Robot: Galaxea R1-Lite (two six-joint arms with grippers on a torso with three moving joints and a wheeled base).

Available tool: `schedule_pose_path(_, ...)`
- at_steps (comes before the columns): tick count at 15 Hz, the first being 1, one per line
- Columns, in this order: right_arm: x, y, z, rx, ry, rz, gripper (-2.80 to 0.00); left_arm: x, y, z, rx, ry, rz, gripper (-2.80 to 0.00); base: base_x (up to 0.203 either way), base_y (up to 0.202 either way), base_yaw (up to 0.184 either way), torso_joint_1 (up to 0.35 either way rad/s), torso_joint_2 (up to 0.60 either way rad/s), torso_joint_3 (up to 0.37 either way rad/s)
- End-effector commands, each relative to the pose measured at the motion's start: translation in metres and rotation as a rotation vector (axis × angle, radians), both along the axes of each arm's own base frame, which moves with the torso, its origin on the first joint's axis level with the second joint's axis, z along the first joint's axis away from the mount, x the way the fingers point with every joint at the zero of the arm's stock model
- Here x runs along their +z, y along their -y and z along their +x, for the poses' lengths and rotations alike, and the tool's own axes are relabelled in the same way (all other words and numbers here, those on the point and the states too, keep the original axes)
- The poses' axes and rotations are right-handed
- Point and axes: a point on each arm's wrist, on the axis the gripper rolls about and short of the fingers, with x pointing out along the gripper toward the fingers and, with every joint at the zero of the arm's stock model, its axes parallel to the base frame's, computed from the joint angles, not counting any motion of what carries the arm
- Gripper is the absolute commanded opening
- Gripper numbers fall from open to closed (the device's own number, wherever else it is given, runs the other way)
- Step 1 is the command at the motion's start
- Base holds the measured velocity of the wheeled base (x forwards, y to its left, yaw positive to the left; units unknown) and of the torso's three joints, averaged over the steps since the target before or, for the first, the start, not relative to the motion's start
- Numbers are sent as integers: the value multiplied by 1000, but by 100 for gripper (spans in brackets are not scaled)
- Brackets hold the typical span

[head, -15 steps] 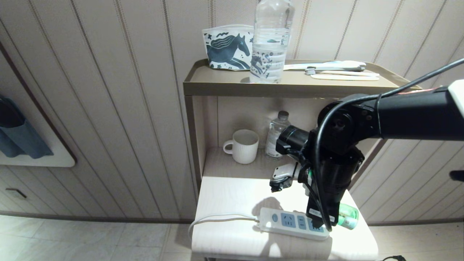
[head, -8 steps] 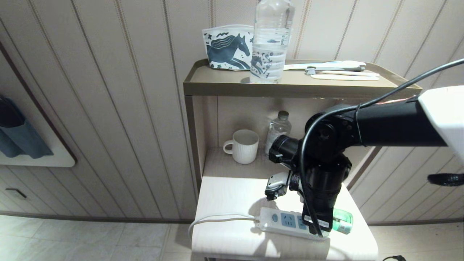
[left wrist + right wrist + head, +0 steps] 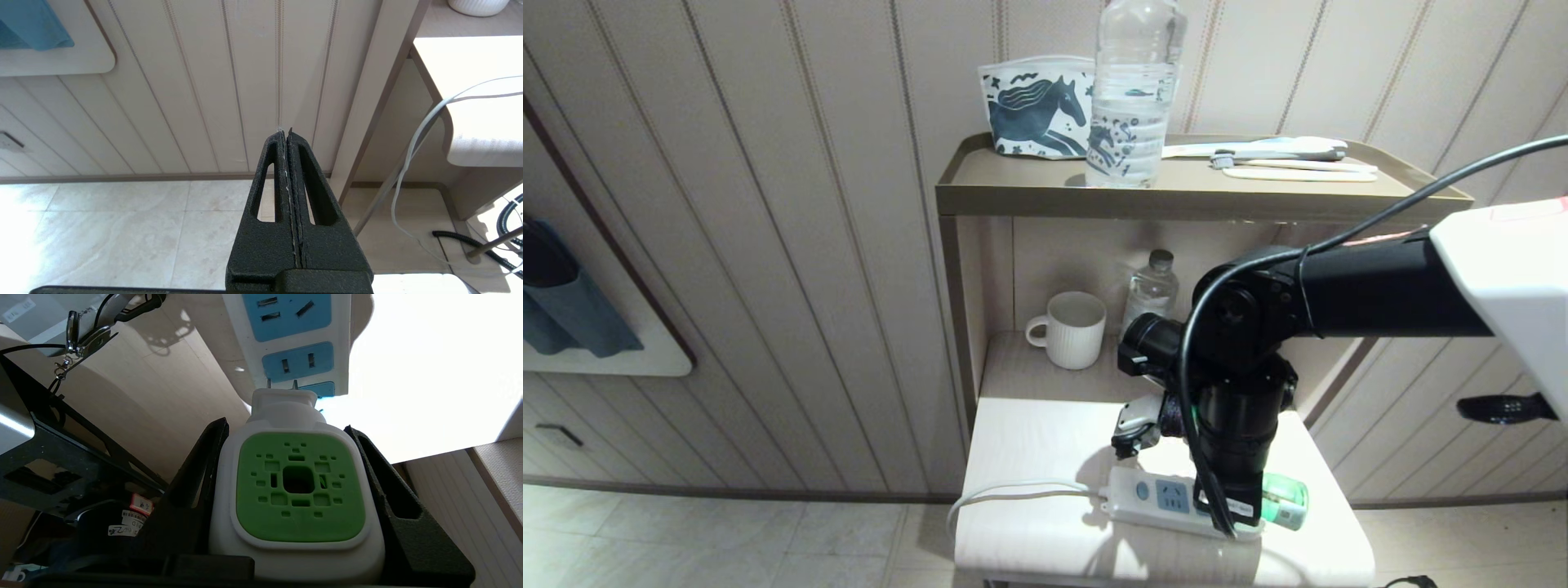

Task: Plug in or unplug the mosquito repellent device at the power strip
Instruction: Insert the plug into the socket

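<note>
Against the panelled wall, a pale desk is carrying the power strip beneath the right arm.

The head view is hiding the right claw behind the arm, leaving only the green bottle end of the mosquito repellent device poking out at the strip's far end. The right wrist view is showing more: both claw fingers are pressing the device's white sides, green face toward the camera, its prongs sitting just at the strip's end socket, not fully in. The left wrist view is showing the left claw closed and empty, hanging low beside the desk above the tiled floor.
</note>
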Motion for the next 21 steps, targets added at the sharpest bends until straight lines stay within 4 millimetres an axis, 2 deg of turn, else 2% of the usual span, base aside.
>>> schedule_pose_path(1,-3,-1,1,4,-10,-12,-280,0,0,0,-1,-2,0,-280,0,0,0,0,0,0)
schedule_pose_path(15,-22,-7,10,5,-26,-27,-280,0,0,0,-1,-2,0,-280,0,0,0,0,0,0)
schedule_pose_path(21,-12,-6,10,6,6,-22,-280,0,0,0,-1,-1,0,-280,0,0,0,0,0,0)
